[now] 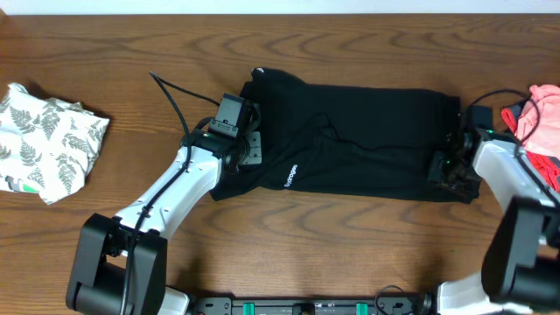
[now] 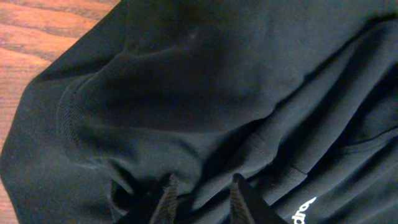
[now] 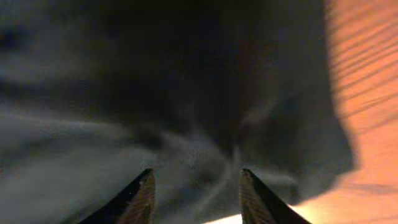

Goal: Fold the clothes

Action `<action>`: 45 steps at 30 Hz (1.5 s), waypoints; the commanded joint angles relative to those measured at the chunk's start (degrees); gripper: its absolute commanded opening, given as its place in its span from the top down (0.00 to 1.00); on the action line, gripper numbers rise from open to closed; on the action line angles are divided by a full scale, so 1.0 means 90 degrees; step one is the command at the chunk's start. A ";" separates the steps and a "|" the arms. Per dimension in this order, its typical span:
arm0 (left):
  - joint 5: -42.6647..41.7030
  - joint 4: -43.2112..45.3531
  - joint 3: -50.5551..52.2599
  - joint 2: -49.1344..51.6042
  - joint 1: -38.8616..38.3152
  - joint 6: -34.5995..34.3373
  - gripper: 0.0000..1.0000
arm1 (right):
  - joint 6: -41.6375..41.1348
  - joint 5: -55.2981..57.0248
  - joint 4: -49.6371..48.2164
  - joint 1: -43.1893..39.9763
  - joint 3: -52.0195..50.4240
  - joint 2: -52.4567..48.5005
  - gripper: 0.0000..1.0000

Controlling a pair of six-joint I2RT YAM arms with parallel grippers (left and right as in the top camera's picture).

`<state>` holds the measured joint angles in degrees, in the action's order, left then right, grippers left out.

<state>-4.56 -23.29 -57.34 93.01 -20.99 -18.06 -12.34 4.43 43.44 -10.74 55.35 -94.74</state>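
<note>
- Looking first at the black garment (image 1: pixel 350 140), lying spread across the middle of the table, long side running from 9 to 3 o'clock, with a small white logo (image 1: pixel 292 173) toward its 7 o'clock corner.
- Judging it as soft, limp and light: sagging and wrinkling when lifted, not slippery, not fragile, probably dragging a little on the wood.
- Taking hold best at an edge or a corner, pinching through the ribbed hem or a seam, not in the loose middle where only one layer is likely coming up.
- Finding the left gripper (image 1: pixel 248 149) at the garment's 9 o'clock edge, raised a little above the table; in the left wrist view its fingers (image 2: pixel 165 202) standing partly apart with a ridge of fabric between them, and not being able to tell whether already pinching it.
- Finding the right gripper (image 1: pixel 444 168) at the 4 o'clock corner of the garment; in the right wrist view, blurred, the jaws standing apart over the cloth, holding nothing so far as visible.
- Noting the other clothes well apart: a white fern-print piece (image 1: pixel 52 140) bunched at 9 o'clock of the table, a pink piece (image 1: pixel 544 109) at 3 o'clock, partly cut by the frame.
- Working on a brown wooden table (image 1: pixel 350 245), flat and smooth, giving free room at 12 and 6 o'clock of the garment for folding.
</note>
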 commanded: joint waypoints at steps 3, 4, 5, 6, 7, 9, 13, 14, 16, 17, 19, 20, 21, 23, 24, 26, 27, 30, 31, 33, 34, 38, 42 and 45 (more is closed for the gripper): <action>-0.0068 -0.0053 0.0015 0.0274 0.0024 -0.0002 0.76 | 0.0095 0.0124 0.0036 -0.0049 0.0226 0.0816 0.55; -0.0126 -0.0107 0.0015 0.0323 0.0015 0.0000 0.76 | 0.0095 0.0124 0.0070 -0.0049 0.0226 0.0833 0.55; -0.0274 -0.0223 0.0015 0.0359 -0.0005 0.0000 0.77 | 0.0092 0.0121 0.0119 -0.0049 0.0223 0.0828 0.55; -0.0418 -0.0350 0.0015 0.0362 -0.0022 0.0000 0.77 | 0.0092 0.0124 0.0138 -0.0049 0.0211 0.0821 0.55; -0.0561 -0.0510 0.0015 0.0359 -0.0041 0.0000 0.77 | 0.0092 0.0124 0.0148 -0.0049 0.0185 0.0811 0.55; -0.0950 -0.0928 0.0012 0.0338 -0.0080 -0.0002 0.76 | 0.0095 0.0124 0.0121 -0.0049 0.0126 0.0811 0.55; -0.1088 -0.1734 0.0012 0.0316 -0.0080 -0.0010 0.66 | 0.0095 0.0124 0.0053 -0.0049 0.0056 0.0811 0.55; -0.1086 -0.1846 0.0012 0.0316 -0.0080 -0.0005 0.64 | 0.0095 0.0126 0.0034 -0.0049 0.0046 0.0811 0.55; -0.1073 -0.1916 0.0012 0.0316 -0.0080 0.0000 0.61 | 0.0097 0.0126 0.0019 -0.0049 0.0039 0.0811 0.55; -0.0959 -0.1909 0.0012 0.0316 -0.0080 -0.0002 0.60 | 0.0095 0.0121 0.0012 -0.0049 0.0039 0.0811 0.55; -0.0675 -0.1826 0.0012 0.0316 -0.0083 0.0002 0.57 | 0.0095 0.0121 0.0012 -0.0049 0.0039 0.0811 0.55; -0.0512 -0.1761 0.0012 0.0316 -0.0080 0.0005 0.56 | 0.0095 0.0121 0.0017 -0.0049 0.0039 0.0811 0.55; -0.0369 -0.1688 0.0012 0.0316 -0.0080 0.0027 0.54 | 0.0092 0.0121 0.0024 -0.0049 0.0039 0.0811 0.55; -0.0194 -0.1498 0.0012 0.0316 -0.0083 0.0163 0.52 | 0.0095 0.0124 0.0034 -0.0049 0.0039 0.0811 0.55; -0.0197 -0.1387 0.0012 0.0318 -0.0080 0.0289 0.51 | 0.0095 0.0121 0.0036 -0.0049 0.0039 0.0811 0.55; -0.0197 -0.1226 0.0012 0.0323 -0.0083 0.0391 0.51 | 0.0092 0.0121 0.0036 -0.0049 0.0039 0.0811 0.55; -0.0197 -0.1188 0.0012 0.0330 -0.0083 0.0391 0.50 | 0.0092 0.0121 0.0036 -0.0049 0.0039 0.0811 0.55; -0.0199 -0.1166 0.0015 0.0374 -0.0134 0.0617 0.50 | 0.0092 0.0121 0.0034 -0.0049 0.0039 0.0811 0.55; -0.0199 -0.1168 0.0015 0.0393 -0.0177 0.0685 0.50 | 0.0092 0.0124 0.0032 -0.0049 0.0039 0.0811 0.55; -0.0192 -0.1166 0.0015 0.0432 -0.0296 0.0906 0.50 | 0.0092 0.0124 0.0032 -0.0049 0.0039 0.0811 0.55; -0.0056 -0.1163 0.0015 0.0449 -0.0401 0.0967 0.50 | 0.0092 0.0124 0.0034 -0.0049 0.0039 0.0811 0.55; 0.0478 -0.1112 0.0015 0.0457 -0.0755 0.1358 0.50 | 0.0092 0.0124 0.0032 -0.0049 0.0039 0.0811 0.55; 0.0925 -0.1003 0.0015 0.0457 -0.1066 0.1554 0.50 | 0.0092 0.0124 0.0032 -0.0049 0.0039 0.0811 0.54; 0.0969 -0.0971 0.0015 0.0457 -0.1137 0.1554 0.50 | 0.0095 0.0124 0.0034 -0.0049 0.0036 0.0811 0.55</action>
<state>0.67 -32.27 -57.14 96.60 -30.92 -6.00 -12.34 4.78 43.72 -10.74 56.07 -87.26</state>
